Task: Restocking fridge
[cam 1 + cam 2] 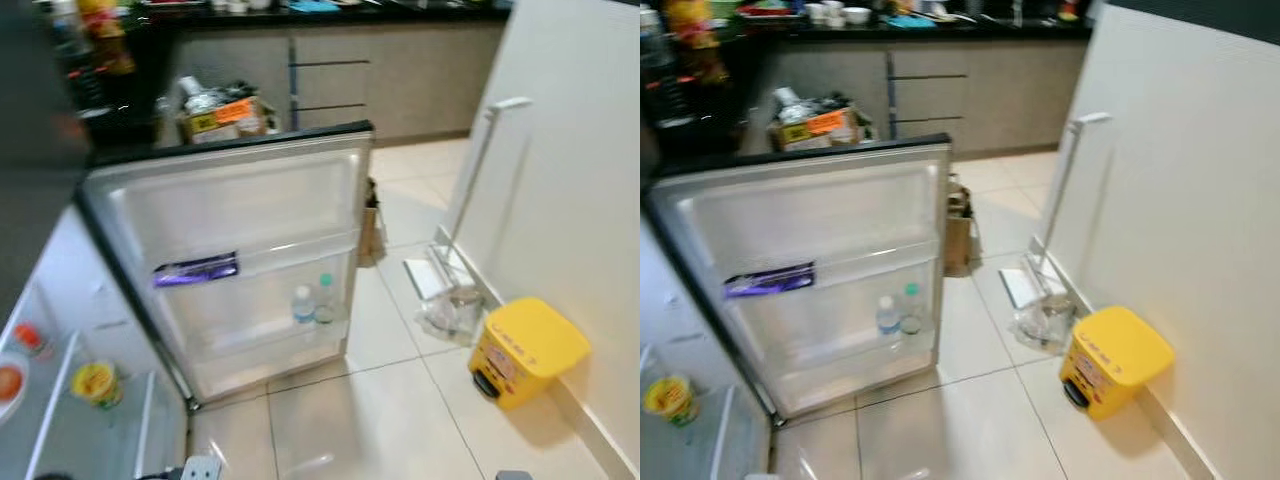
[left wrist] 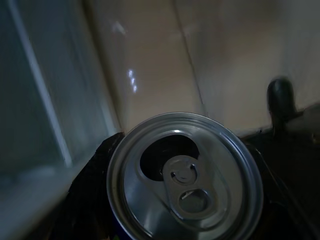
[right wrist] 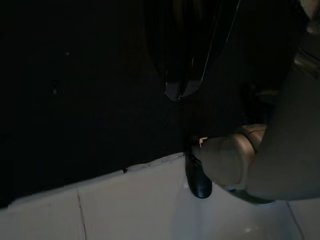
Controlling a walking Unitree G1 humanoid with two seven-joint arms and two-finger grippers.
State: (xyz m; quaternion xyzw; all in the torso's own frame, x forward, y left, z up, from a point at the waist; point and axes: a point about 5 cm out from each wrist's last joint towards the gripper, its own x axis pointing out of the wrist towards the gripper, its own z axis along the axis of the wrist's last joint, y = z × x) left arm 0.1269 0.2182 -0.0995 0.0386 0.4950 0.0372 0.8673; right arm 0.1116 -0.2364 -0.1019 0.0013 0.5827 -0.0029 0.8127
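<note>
Our left hand (image 2: 165, 220) grips the can (image 2: 184, 175) upright; the open fridge door (image 1: 240, 250) fills the frame's centre-left, nearer this arm; we cannot tell the right hand's state

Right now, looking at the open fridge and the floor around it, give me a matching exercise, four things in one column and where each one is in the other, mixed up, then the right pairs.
Things:
1. drink can
2. two clear bottles
3. purple packet
4. yellow bin

Places:
A. on the floor tiles against the white wall
B. lower shelf of the open fridge door
C. middle shelf of the open fridge door
D. held in the left gripper

Pairs: 1-D, 2-B, 3-C, 4-A
</note>
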